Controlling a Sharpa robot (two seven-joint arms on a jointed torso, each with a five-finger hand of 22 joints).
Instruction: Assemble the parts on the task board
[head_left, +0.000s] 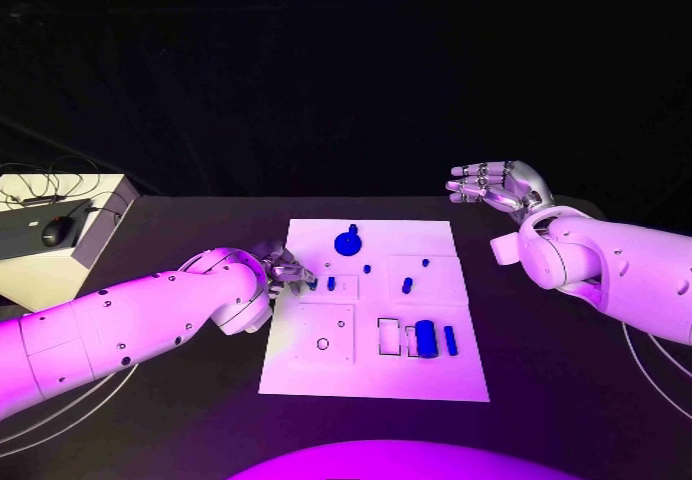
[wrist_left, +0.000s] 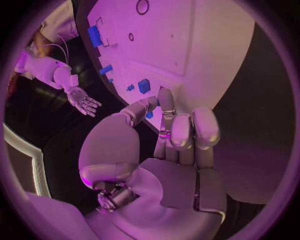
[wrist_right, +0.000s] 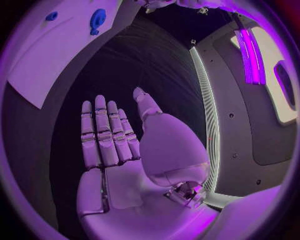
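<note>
Head view records the left hand (head_left: 284, 268) at centre-left, fingertips pinching a small blue part (wrist_left: 149, 114) at the task board (head_left: 433, 380) edge; right hand (head_left: 495, 186), upper right, fingers spread, holding nothing.

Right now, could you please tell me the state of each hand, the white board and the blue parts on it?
Left silver hand: at the board's left edge, fingers curled, thumb tip near a small blue part; whether it holds it is unclear.
Right silver hand: raised off the board, fingers apart, holding nothing.
White task board: flat on the black table.
Blue gear-shaped part: on the board's far end.
Blue cylinder part: lying near the board's slots.
</note>
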